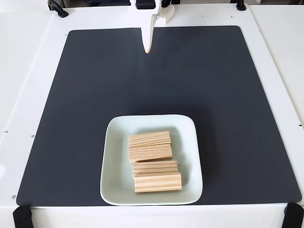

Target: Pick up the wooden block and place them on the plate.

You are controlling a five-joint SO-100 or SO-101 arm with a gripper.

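In the fixed view, a dark mat (85, 95) was seen spread over the white table (28, 71). Toward the middle, the plate (114, 142) was placed near the mat's front edge, and four wooden blocks were laid on it in a column running from back to front: the first block (149, 138), the second block (150, 153), the third block (155, 168) and the fourth block (157, 183), each lying flat and touching or nearly touching its neighbour. At the top, the gripper (148, 47) was held over the mat's rear edge, well apart from the plate; whether its jaws were open or shut could not be told, and nothing was seen in them. The blocks were judged light, stiff and rough enough for a firm hold, best taken across the narrow width at mid-length. The glossy plate was judged slippery and breakable. The task was judged complete.
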